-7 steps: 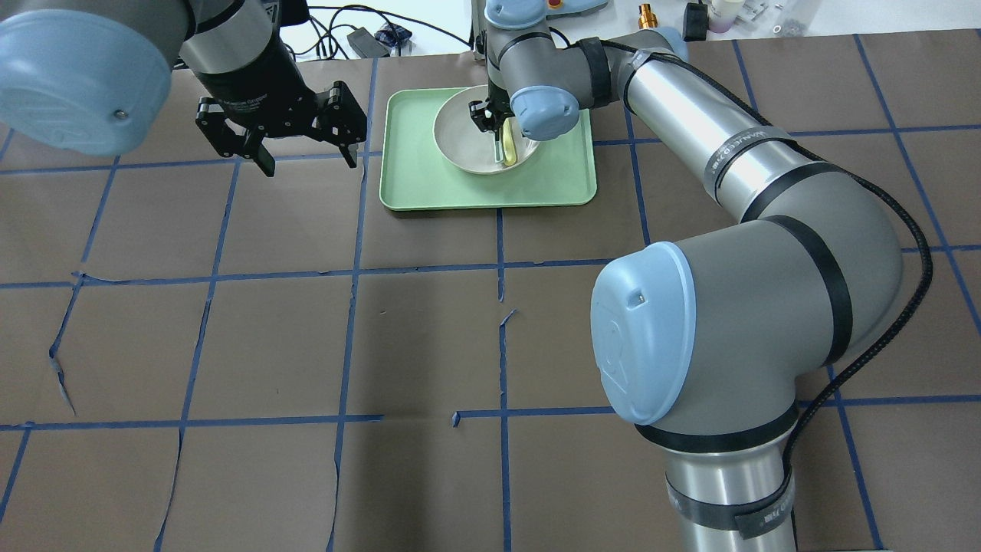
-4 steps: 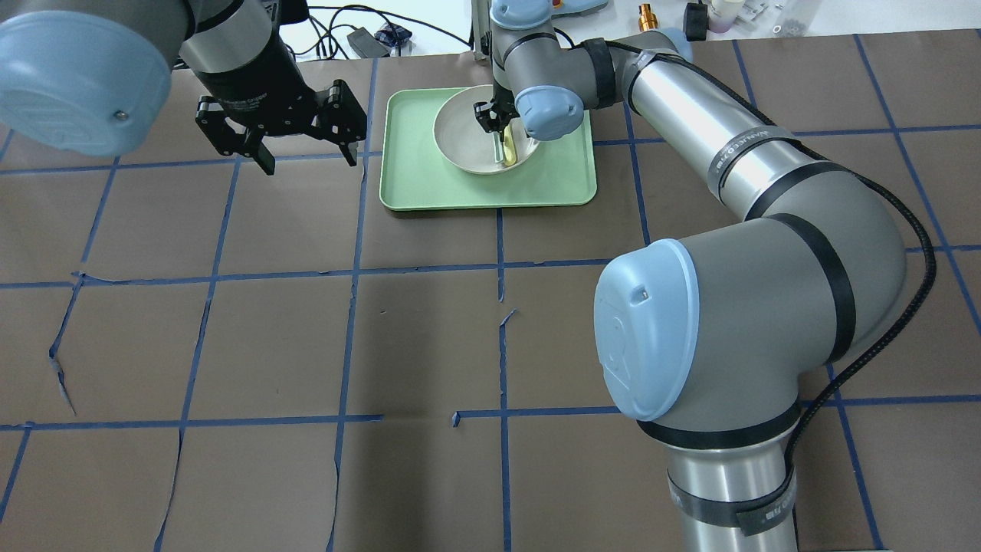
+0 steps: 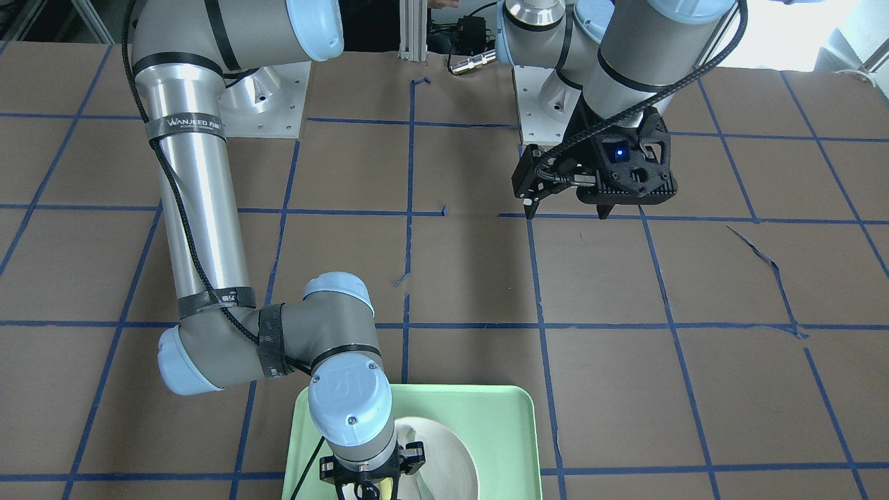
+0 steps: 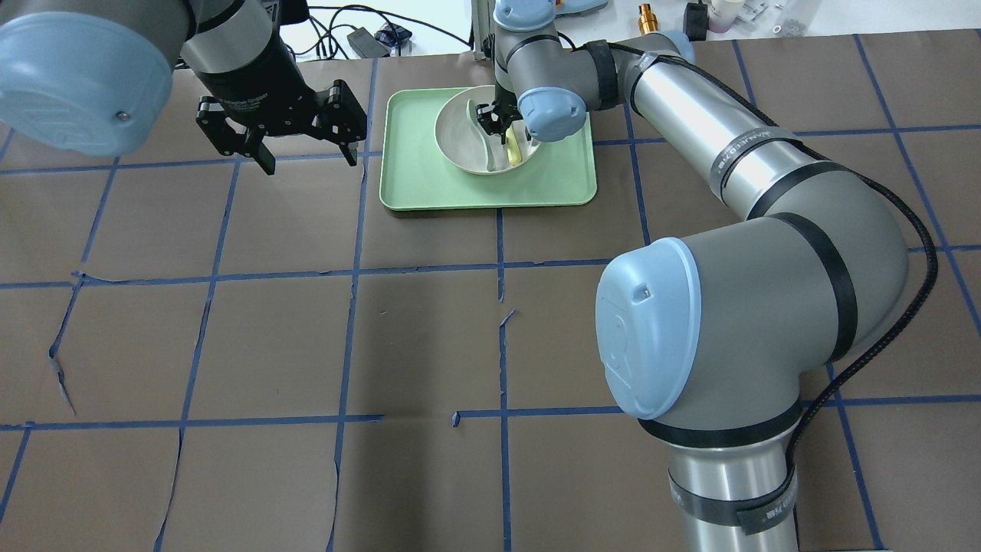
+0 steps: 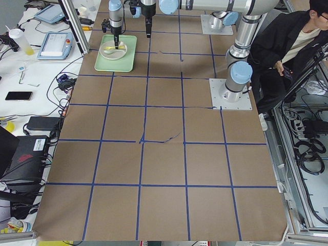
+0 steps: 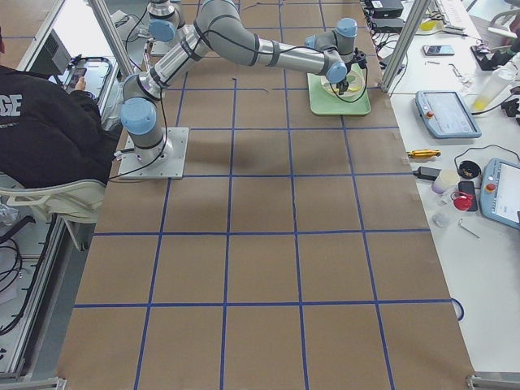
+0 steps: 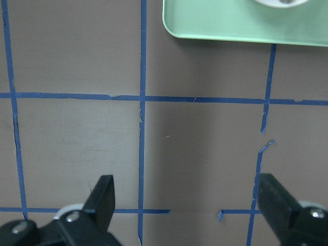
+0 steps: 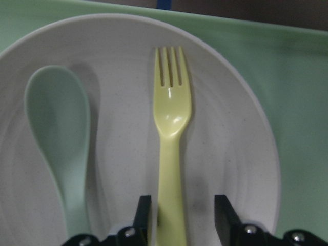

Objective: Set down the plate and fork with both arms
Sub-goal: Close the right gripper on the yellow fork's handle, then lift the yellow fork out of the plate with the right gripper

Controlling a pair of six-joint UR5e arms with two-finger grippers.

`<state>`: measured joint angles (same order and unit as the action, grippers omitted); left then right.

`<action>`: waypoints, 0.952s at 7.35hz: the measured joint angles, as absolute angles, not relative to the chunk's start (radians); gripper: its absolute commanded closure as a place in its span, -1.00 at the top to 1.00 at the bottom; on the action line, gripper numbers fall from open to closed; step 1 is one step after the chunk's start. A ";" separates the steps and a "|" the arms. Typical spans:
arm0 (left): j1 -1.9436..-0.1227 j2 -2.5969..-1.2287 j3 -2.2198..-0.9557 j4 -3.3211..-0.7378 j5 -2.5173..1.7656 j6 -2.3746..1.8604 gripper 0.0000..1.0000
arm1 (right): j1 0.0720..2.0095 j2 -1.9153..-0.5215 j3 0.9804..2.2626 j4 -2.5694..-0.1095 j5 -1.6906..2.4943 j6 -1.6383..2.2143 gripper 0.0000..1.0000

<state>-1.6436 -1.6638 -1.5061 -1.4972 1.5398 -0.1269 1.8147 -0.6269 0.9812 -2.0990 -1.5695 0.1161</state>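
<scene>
The off-white plate [image 4: 460, 138] sits on the mint-green tray [image 4: 429, 192] at the far middle of the table. The pale-yellow fork [image 8: 171, 118] lies in the plate, tines pointing away from the wrist; it also shows in the overhead view [image 4: 512, 146]. My right gripper [image 8: 183, 205] is open low over the plate, one finger on each side of the fork's handle with a gap on both sides. My left gripper [image 4: 306, 157] is open and empty, held above the table left of the tray; it also shows in the left wrist view [image 7: 187, 205].
A grey-green spoon [image 8: 59, 113] lies in the plate beside the fork. Cables and small items lie beyond the far table edge [image 4: 368, 38]. An operator [image 5: 302, 41] sits behind the robot's base.
My right wrist has barely moved, but the spoon now shows more clearly in the overhead view. The fork still lies in the plate. The left arm has not moved.
</scene>
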 measured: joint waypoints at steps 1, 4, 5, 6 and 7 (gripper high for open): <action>-1.641 -1.664 -1.506 -1.497 1.539 -0.126 1.00 | 1.815 -0.627 0.986 -2.099 -1.569 0.118 -0.55; -1.638 -1.665 -1.506 -1.497 1.539 -0.126 1.00 | 1.815 -0.629 1.000 -2.099 -1.572 0.120 -0.86; -1.638 -1.666 -1.506 -1.497 1.539 -0.126 1.00 | 1.815 -0.631 1.000 -2.099 -1.571 0.120 -0.86; -1.638 -1.667 -1.506 -1.497 1.538 -0.126 1.00 | 1.815 -0.638 0.999 -2.099 -1.570 0.119 -0.85; -1.638 -1.668 -1.506 -1.497 1.537 -0.126 1.00 | 1.814 -0.649 1.001 -2.097 -1.570 0.115 -0.85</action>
<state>-1.6383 -1.6676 -1.5064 -1.4968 1.5372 -0.1258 1.8136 -0.6485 1.0009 -2.0966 -1.5705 0.1149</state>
